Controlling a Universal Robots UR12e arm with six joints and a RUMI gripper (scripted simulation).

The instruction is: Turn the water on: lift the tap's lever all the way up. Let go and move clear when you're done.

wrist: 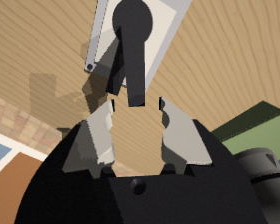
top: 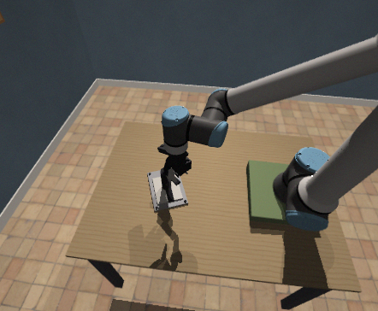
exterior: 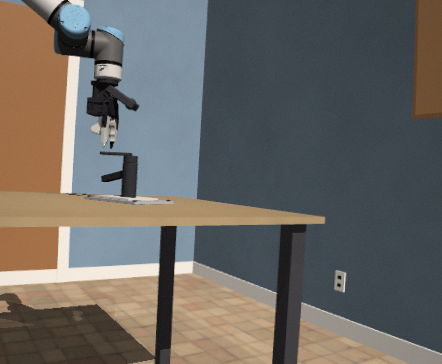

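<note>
The counter (exterior: 219, 215) carries a green block (top: 262, 188) by the arm's foot and a pale metal plate (top: 158, 201) with the black tap (exterior: 129, 176) standing upright on it. No bowl, basin or other container shows in any view.

The arm (top: 281, 81) hangs the end effector (exterior: 110, 137) above the tap, fingertips pointing down, close over the outer end of the lever (exterior: 115, 154) but apart from it. The lever lies flat, so the water is judged off and the step in hand is the approach.

The fingers stand partly apart with nothing between them. Next, it likely needs to drop beside the lever's free end, get a fingertip under it, and push upward to the stop.
</note>
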